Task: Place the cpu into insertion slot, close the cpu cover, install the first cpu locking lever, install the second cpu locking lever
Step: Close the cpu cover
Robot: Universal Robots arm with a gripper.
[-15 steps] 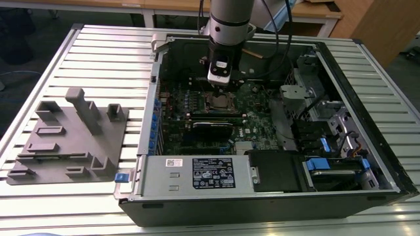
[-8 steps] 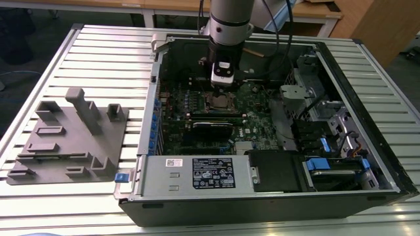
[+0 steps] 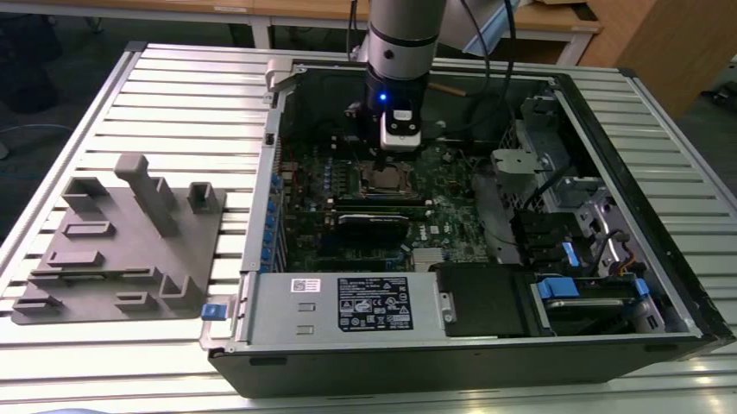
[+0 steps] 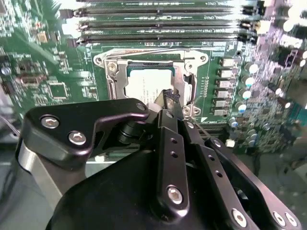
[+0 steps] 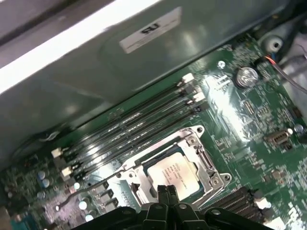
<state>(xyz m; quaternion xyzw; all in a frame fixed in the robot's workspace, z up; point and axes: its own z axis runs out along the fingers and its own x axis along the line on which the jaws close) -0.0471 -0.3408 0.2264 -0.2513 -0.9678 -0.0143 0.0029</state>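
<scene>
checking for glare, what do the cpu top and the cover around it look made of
cpu: probably a metal lid; flat, pale matte silver with faint print. cover: seemingly stamped sheet metal; thin, bright grey, with sharp glints along its edges.

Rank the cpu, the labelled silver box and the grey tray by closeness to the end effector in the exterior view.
1. cpu, directly under the end effector.
2. silver box, toward the view's bottom.
3. grey tray, far on the exterior view's left.
</scene>
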